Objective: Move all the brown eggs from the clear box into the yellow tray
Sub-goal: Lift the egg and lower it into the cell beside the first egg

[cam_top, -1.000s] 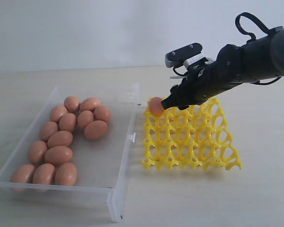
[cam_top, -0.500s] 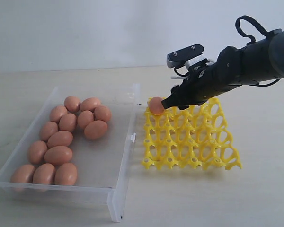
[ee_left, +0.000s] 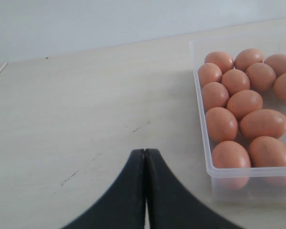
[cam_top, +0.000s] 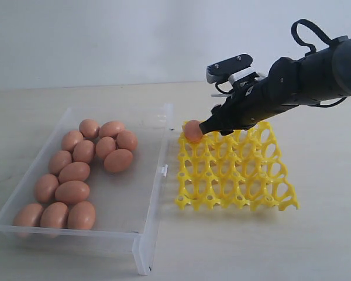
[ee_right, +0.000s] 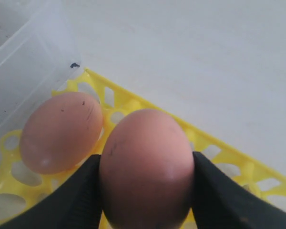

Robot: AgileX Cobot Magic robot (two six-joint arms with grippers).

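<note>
My right gripper (ee_right: 145, 164) is shut on one brown egg (ee_right: 145, 138), holding it over the far left corner of the yellow tray (cam_top: 240, 172). A second brown egg (ee_right: 61, 131) sits in the corner cup right beside it and also shows in the exterior view (cam_top: 192, 131). There the right gripper (cam_top: 212, 126) hides the held egg. Several brown eggs (cam_top: 75, 172) lie loose in the clear box (cam_top: 159, 153). Over bare table just outside that box, my left gripper (ee_left: 145, 152) is shut on nothing.
The clear box's wall (ee_left: 203, 119) runs close to the left gripper, with eggs (ee_left: 244, 102) packed behind it. The box's right wall with its clasp tab (cam_top: 163, 170) stands next to the tray's left edge. The table (cam_top: 251, 246) is pale wood.
</note>
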